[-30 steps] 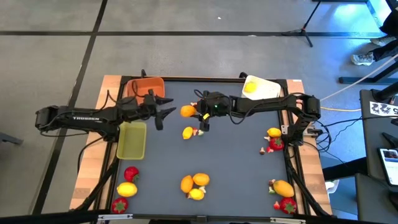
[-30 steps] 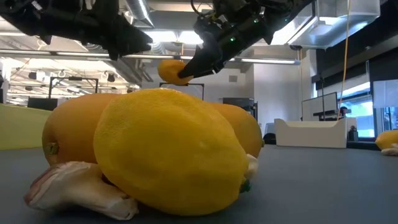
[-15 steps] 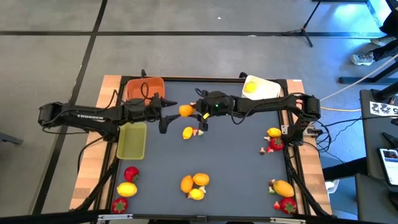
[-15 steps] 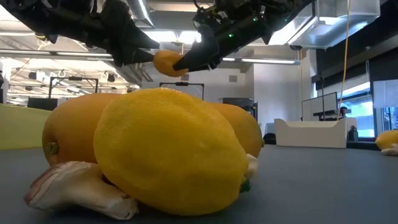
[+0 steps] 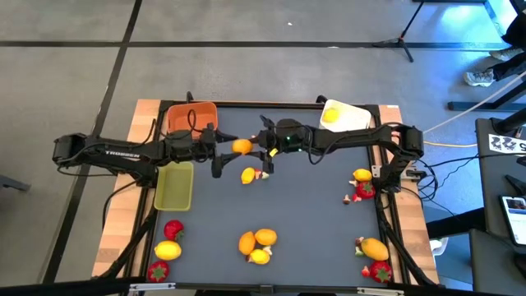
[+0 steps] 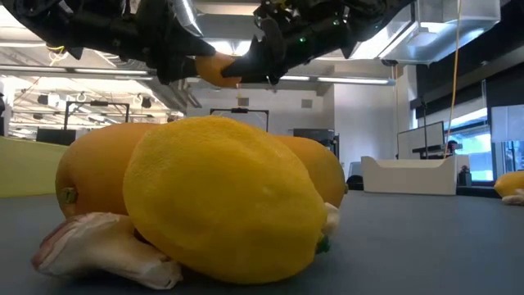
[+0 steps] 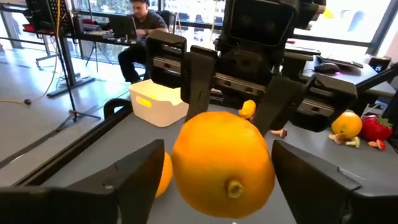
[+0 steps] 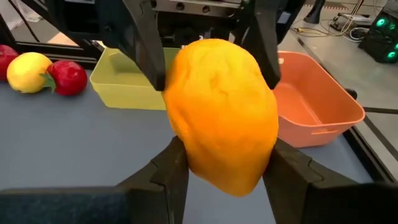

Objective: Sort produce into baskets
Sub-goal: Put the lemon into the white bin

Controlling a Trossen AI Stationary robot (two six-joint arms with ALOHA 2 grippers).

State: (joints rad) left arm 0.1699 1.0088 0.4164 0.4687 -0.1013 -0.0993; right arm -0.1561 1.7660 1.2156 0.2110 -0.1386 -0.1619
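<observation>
Mid-air over the back of the dark bench point(image 5: 312, 214), an orange fruit point(image 5: 242, 146) sits between both tools. Right tool point(image 5: 261, 150) clamps it: right wrist view has both dark fingers pressed on the fruit's sides. Left tool point(image 5: 220, 151) faces it with jaws spread wide, one finger on each side of the fruit; gaps show in the left wrist view, so no grip there. Contact at the left fingertips is hard to judge from above.

Low view is mostly blocked by a big yellow lemon point(image 6: 225, 201) and oranges right at the lens; the held fruit shows only as a small orange spot between dark fingers up top.

Orange basket point(image 5: 191, 116) at the back left corner, partly covered by the left arm. Yellow-green basket point(image 5: 174, 184) just in front of it, white basket point(image 5: 343, 115) at the back right holding one yellow fruit point(image 5: 330, 116). A yellow piece with small bits point(image 5: 251, 175) lies under the tools. More produce is scattered front left, front centre and along the right edge; the small pale bits are too tiny to identify.
</observation>
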